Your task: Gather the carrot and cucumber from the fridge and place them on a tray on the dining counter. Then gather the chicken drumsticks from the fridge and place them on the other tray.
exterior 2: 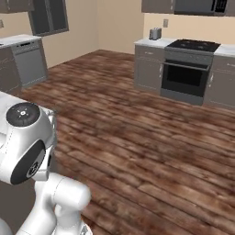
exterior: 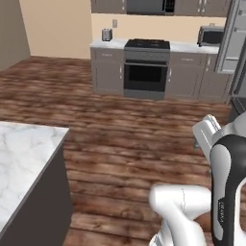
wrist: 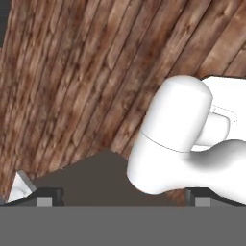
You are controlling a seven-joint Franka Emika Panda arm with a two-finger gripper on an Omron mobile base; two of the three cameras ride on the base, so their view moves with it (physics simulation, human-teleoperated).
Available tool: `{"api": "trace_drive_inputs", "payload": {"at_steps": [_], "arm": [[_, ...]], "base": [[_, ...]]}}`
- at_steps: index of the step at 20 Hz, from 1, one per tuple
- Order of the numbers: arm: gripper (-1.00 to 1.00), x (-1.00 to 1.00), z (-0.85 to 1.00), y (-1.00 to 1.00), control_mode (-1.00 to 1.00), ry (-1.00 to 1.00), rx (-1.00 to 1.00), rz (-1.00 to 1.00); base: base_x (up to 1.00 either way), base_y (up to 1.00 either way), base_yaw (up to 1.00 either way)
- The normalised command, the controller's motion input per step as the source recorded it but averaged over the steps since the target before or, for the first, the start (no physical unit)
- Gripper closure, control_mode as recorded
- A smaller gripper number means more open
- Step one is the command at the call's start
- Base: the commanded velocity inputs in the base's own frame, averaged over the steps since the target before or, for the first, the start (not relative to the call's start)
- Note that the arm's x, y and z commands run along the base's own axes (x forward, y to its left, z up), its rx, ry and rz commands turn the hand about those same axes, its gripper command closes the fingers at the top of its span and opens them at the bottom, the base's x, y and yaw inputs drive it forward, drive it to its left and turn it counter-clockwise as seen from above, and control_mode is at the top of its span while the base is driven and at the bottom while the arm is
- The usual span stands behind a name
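Jaws: wide apart, holding nothing; fingertips (wrist: 48,194) low in hand view, pointed down at the wooden floor (wrist: 81,72).
Marble surface (exterior: 21,158): corner just beyond the jaws, dark side panel beneath.
Oven range (exterior: 146,67), toaster (exterior: 106,34), microwave (exterior: 210,36): far across the floor.
Carrot, cucumber, drumsticks, trays: whereabouts cannot be told.

A white robot arm (exterior: 182,206) built of smooth, rounded glossy segments, with black panels inset along its upper link, one bearing small pale lettering too fine to read. A dark round cap (exterior 2: 23,114) ringed with small pale dots closes one bulbous joint. Two small dark finger tips (wrist: 48,196), each with a lighter grey square face, sit at the hand's end.
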Motion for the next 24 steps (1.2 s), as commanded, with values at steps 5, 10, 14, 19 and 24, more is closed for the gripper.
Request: {"api": "trace_drive_inputs", "payload": {"at_steps": [5, 10, 14, 19, 24], "arm": [[-1.00, 0.00, 0.00, 0.00, 1.00, 0.00, 0.00, 0.00], [-1.00, 0.00, 0.00, 0.00, 1.00, 0.00, 0.00, 0.00], [-1.00, 0.00, 0.00, 0.00, 1.00, 0.00, 0.00, 0.00], [-1.00, 0.00, 0.00, 0.00, 1.00, 0.00, 0.00, 0.00], [-1.00, 0.00, 0.00, 0.00, 1.00, 0.00, 0.00, 0.00]], "base": [[0.58, -0.28, -0.09], [0.64, -0.16, -0.12], [0.81, 0.00, -0.14], [0.91, 0.00, -0.11], [0.90, 0.00, -0.11]]}}
